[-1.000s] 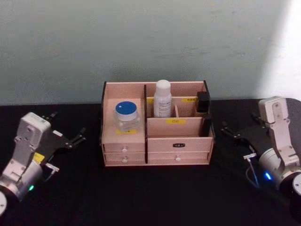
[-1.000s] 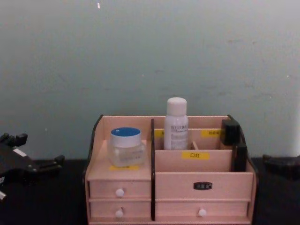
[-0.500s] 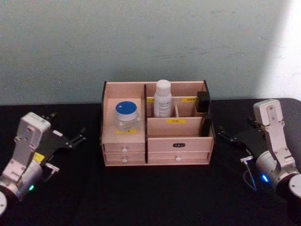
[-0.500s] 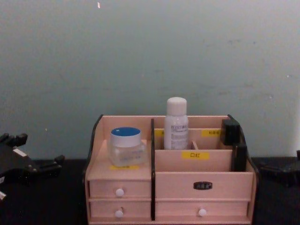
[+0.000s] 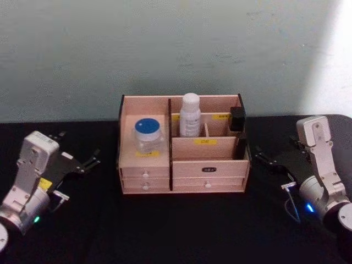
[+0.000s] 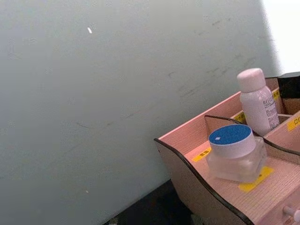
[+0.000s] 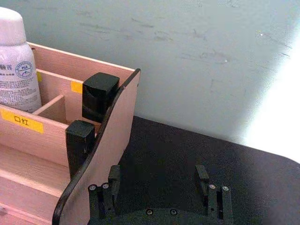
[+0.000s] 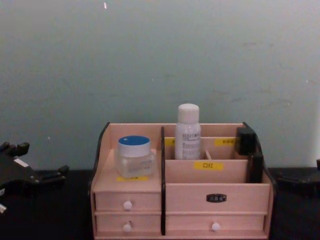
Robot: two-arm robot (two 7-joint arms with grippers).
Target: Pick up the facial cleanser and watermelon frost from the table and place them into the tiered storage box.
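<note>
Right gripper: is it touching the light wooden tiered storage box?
Apart. In the head view, black table separates the right gripper from the light wooden tiered storage box.

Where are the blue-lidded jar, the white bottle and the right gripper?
jar (image 5: 148,133), head view, on its blue lid
bottle (image 8: 188,134), chest view, on its labelled body
right gripper (image 7: 159,183), right wrist view, midway between its open fingertips

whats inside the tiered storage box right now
The tiered storage box holds a blue-lidded jar on its left shelf, a white bottle in a back compartment and two black pieces at right. Drawer contents are hidden.
</note>
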